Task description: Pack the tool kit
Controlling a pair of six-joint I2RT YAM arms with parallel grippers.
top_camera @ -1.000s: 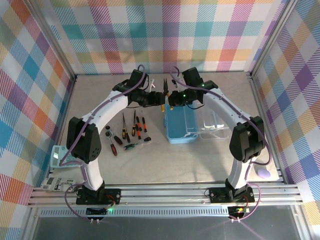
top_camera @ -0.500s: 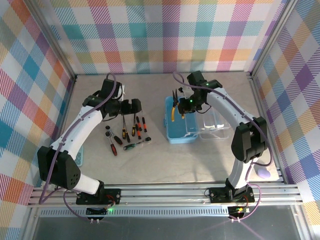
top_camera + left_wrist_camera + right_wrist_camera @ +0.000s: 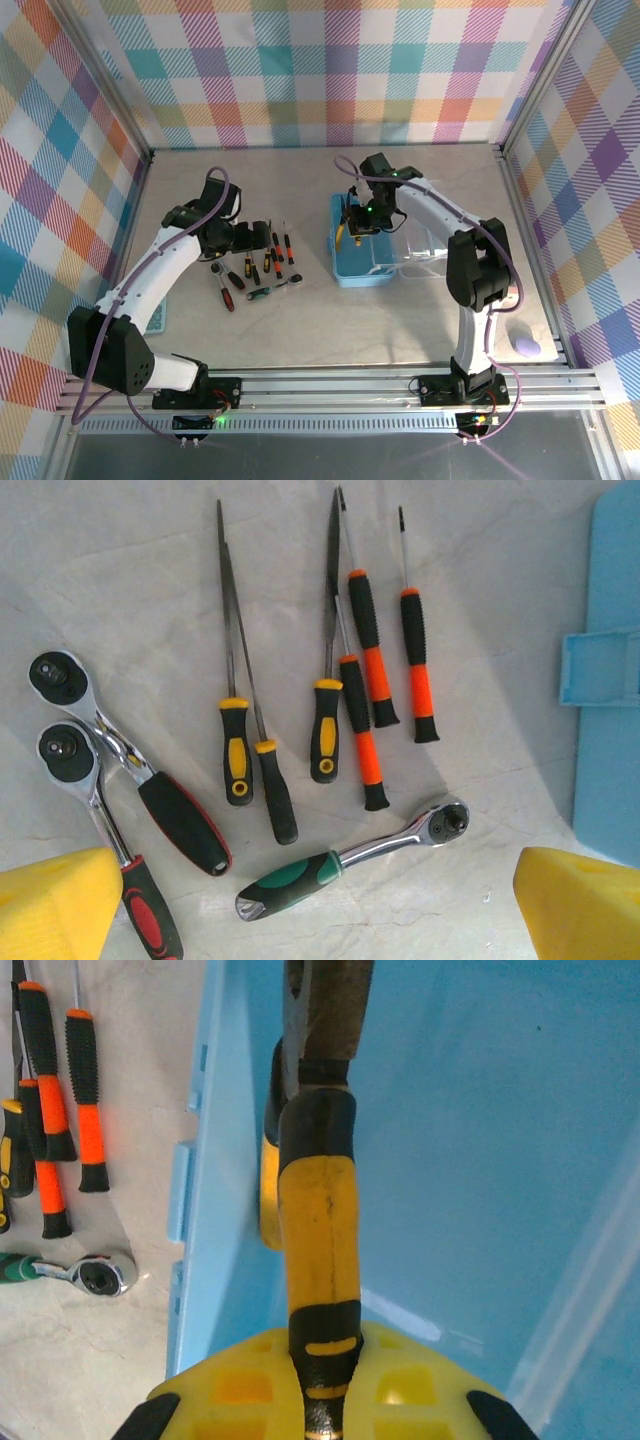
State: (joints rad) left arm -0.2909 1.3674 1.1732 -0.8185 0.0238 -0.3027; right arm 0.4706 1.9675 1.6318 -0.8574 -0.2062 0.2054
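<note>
The tool kit's light-blue box (image 3: 362,262) lies open at mid-table, its clear lid (image 3: 428,250) flat to the right. My right gripper (image 3: 325,1400) is shut on the yellow-and-black handle of the pliers (image 3: 318,1230). The pliers hang inside the box (image 3: 480,1140), nose toward its far end, next to its left wall. Left of the box lie several screwdrivers (image 3: 350,700) with yellow or orange grips, two red-and-black ratchets (image 3: 150,800) and a green-handled ratchet (image 3: 345,860). My left gripper (image 3: 320,910) hovers open over the green ratchet, its fingertips (image 3: 60,905) wide apart and holding nothing.
The box's left wall and latch tabs (image 3: 600,665) stand just right of the tool row. A purple object (image 3: 527,347) lies at the near right. Frame posts and checkered walls close in the table; a metal rail (image 3: 330,385) runs along the near edge.
The left gripper let go of the pliers at the box's far end, opened wide and swung back left over the tool row. The right gripper lowered the pliers into the box.
</note>
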